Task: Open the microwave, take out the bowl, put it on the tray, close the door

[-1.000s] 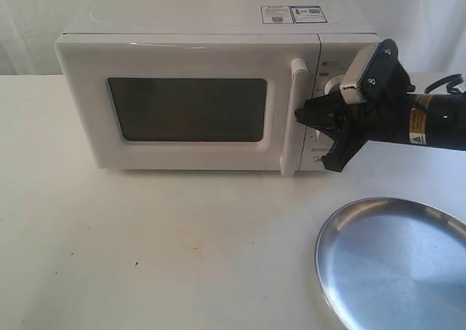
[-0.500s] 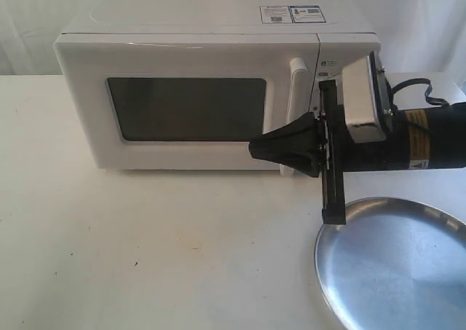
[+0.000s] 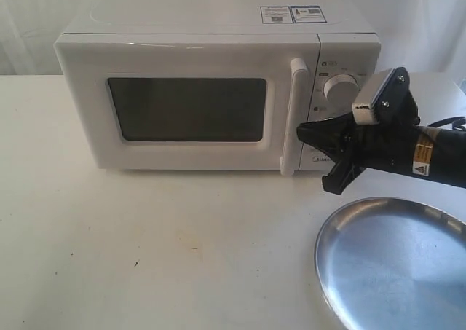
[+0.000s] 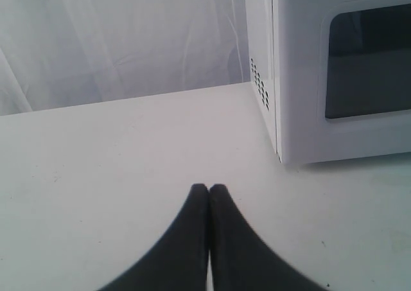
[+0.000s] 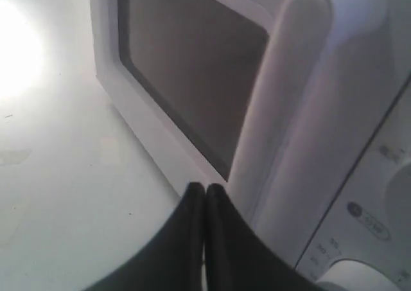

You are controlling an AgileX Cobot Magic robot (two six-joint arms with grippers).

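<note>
The white microwave (image 3: 196, 49) stands at the back of the table with its door (image 3: 188, 110) closed. My right gripper (image 3: 300, 132) is shut and empty, its tips just right of the vertical bar handle (image 3: 293, 119), about mid-height. In the right wrist view the shut gripper (image 5: 205, 187) sits beside the handle (image 5: 282, 105) and the dark window (image 5: 186, 66). The silver tray (image 3: 397, 268) lies at the front right, bare. The bowl is hidden. My left gripper (image 4: 209, 188) is shut over bare table, off the microwave's (image 4: 302, 79) left side.
Two white knobs, the upper (image 3: 338, 87), sit on the control panel behind my right arm. A white curtain backs the scene. The white tabletop (image 3: 145, 242) stretches in front of the microwave.
My right gripper swung down and left past the handle with its wrist rolled, then came back up to the handle's right side. The door stayed closed.
</note>
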